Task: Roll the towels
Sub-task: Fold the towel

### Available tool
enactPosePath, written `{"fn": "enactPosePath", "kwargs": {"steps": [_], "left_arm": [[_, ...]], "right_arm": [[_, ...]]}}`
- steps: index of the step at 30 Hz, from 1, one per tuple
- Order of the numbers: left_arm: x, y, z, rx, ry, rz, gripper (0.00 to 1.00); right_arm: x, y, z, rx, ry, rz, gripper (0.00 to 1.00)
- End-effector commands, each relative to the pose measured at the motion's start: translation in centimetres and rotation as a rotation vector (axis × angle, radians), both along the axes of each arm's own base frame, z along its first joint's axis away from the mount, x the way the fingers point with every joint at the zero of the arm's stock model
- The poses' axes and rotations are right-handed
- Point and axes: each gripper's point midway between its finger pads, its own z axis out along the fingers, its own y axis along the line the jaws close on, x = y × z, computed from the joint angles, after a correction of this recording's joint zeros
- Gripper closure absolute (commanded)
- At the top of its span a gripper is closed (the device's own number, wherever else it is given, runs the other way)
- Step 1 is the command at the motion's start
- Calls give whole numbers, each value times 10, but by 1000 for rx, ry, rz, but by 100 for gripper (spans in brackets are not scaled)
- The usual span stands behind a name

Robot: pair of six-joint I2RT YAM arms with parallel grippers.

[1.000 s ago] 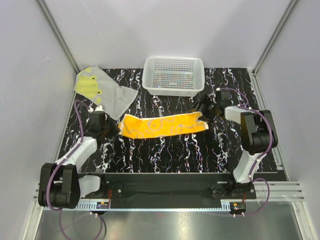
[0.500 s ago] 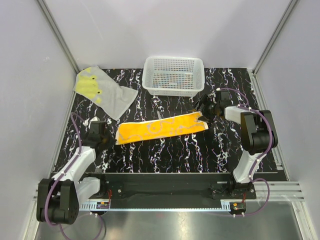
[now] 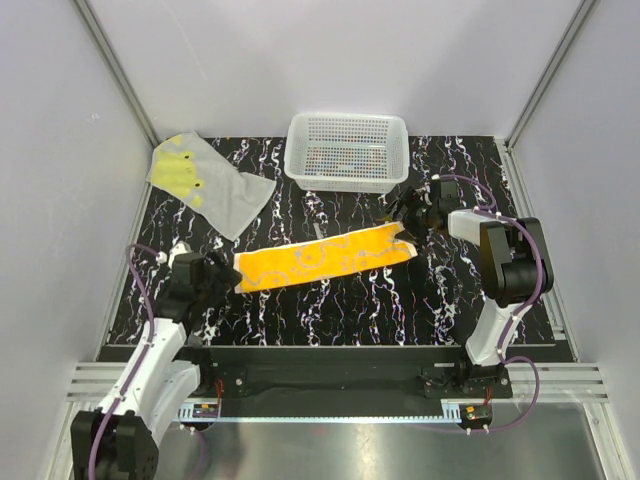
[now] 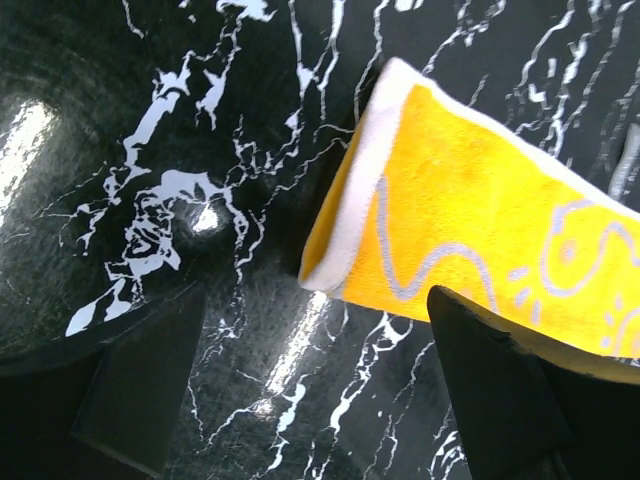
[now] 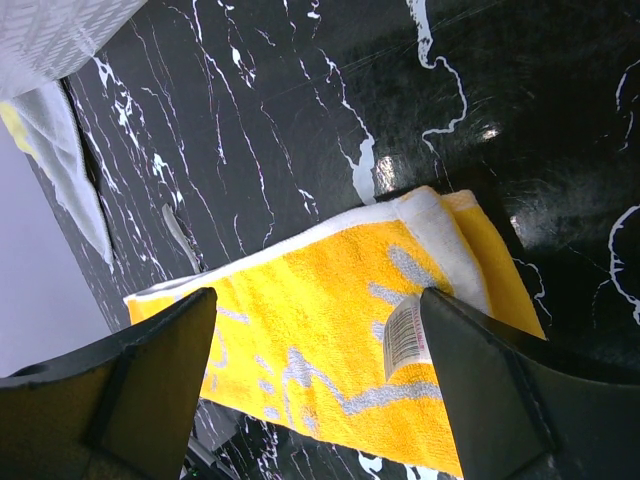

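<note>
Orange towel (image 3: 325,257) lies as a long flat strip mid-surface (image 3: 350,310), with the grey towel (image 3: 205,183) well apart, far left. Left tool (image 3: 222,277) gapes wide at the strip's left end, holding nothing. Right tool (image 3: 400,215) straddles the right end, wide and empty too. It looks soft, light and floppy, so pinch an end hem.

L hand (image 4: 310,400), R hand (image 5: 320,390) open (both low).
</note>
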Motion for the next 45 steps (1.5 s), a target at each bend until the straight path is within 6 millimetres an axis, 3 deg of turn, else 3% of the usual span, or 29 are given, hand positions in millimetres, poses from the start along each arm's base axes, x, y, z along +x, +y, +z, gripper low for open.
{"fn": "enactPosePath", "kwargs": {"steps": [1,6,9,15,19,21,23,26,29,31,37,39,42,45], "left_arm": [[8,-10,10,-37,-40,-31,1],[24,-36,15,-85,-84,-122,1],[32,-54,13,-75,-82,-192,1],[46,-91,10,-21,-53,-297,1],[53,-99,8,-9,-37,-311,1],[54,-99,7,-3,-22,-309,1],[50,-97,3,9,-3,-314,1],[41,-88,0,38,15,-303,1],[33,-78,-5,64,23,-280,1],[31,-76,-10,69,28,-279,1],[52,-75,-16,131,52,-282,1],[60,-68,-27,160,98,-277,1],[77,-63,-33,150,132,-276,1],[98,-67,-31,156,123,-297,1]], "right_arm": [[-54,-31,-79,-193,258,-38,8],[-73,-31,-74,-178,275,-43,12],[-98,-29,-63,-154,267,-70,11],[-167,-19,-51,-170,300,-73,9],[-230,20,-34,-144,296,5,8],[-249,31,-26,-156,298,4,8],[-272,41,-6,-160,276,50,7],[-275,27,30,-217,198,35,6],[-251,12,63,-290,50,-24,0],[-232,19,72,-305,-8,-21,0],[-207,56,36,-334,30,91,0],[-206,61,21,-342,61,104,0],[-206,68,16,-321,71,123,0],[-209,64,14,-329,67,122,0]]}}
